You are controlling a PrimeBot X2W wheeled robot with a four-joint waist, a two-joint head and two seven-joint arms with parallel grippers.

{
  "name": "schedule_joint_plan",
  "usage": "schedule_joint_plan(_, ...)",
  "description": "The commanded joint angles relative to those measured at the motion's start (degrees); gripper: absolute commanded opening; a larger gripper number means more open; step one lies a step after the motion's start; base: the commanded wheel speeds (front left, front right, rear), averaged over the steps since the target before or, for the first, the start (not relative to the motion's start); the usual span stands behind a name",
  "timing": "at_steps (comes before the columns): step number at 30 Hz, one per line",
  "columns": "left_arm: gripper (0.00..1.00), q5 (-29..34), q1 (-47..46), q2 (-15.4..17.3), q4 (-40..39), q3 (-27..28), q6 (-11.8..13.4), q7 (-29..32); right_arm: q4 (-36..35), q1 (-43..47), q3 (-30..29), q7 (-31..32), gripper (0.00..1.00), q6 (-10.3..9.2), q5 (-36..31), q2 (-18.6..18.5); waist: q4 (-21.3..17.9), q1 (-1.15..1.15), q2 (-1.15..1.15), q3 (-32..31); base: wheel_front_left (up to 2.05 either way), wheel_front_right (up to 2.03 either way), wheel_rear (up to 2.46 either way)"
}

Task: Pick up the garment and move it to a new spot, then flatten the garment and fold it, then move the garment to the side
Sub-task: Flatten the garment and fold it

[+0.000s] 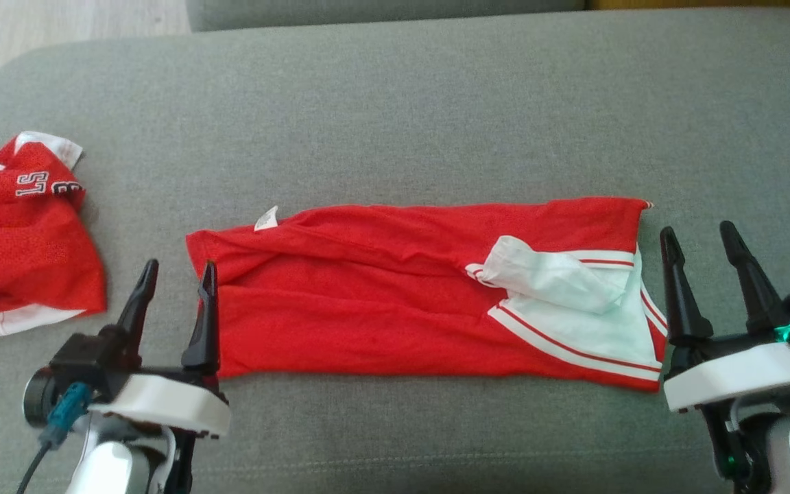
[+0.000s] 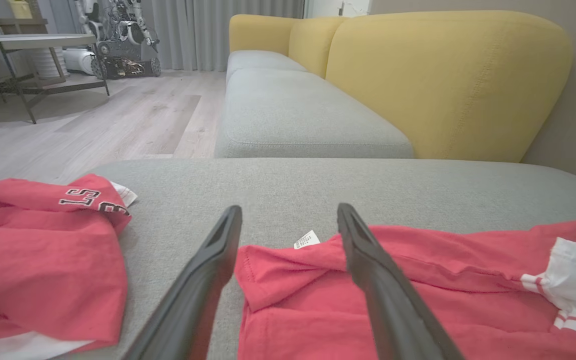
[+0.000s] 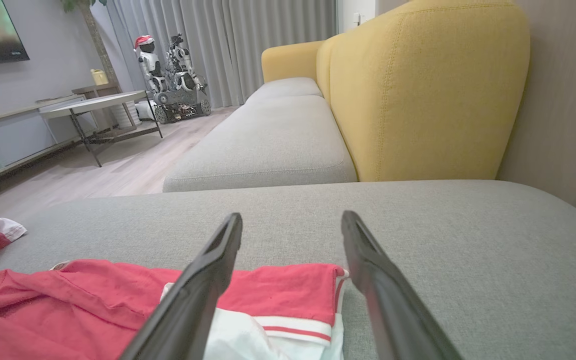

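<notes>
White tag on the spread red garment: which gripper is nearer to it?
Left. The left gripper sits by the garment end nearest the white tag; the right gripper is off the opposite, white-trimmed end.

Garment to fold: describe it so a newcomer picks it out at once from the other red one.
On the grey cushion, look between the left gripper and right gripper. The garment is the long, flat red strip with a white striped panel at its right end. The other red piece, at the cushion's left edge, is crumpled and lettered.
</notes>
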Motion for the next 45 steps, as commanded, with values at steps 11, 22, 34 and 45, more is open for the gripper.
schedule_joint_plan(11,1.00,-0.2,0.0,1.7,-4.1,1.6,0.9,1.9,-1.4,0.5,1.3,0.8,1.00,-0.04,-0.4,-0.2,0.2,0.00,0.00,-1.1,0.00,0.00,0.00)
schedule_joint_plan(22,1.00,-0.4,-0.6,1.6,-4.4,0.8,1.1,2.1,-0.3,-0.3,1.4,0.9,1.00,-0.04,-0.3,-0.2,1.0,0.00,0.00,-0.7,0.00,0.00,0.00)
schedule_joint_plan(34,1.00,-0.2,-5.8,1.1,-2.8,-1.2,-0.4,1.0,18.3,-12.5,1.1,3.0,1.00,-0.04,-0.5,-3.6,2.2,0.00,0.00,4.0,0.00,0.00,0.00)
schedule_joint_plan(45,1.00,-0.6,-8.6,0.8,-0.7,-1.5,-0.8,-0.6,27.4,-12.2,-0.2,12.7,1.00,-0.04,-1.5,-0.8,2.9,0.00,0.00,6.6,0.00,0.00,0.00)
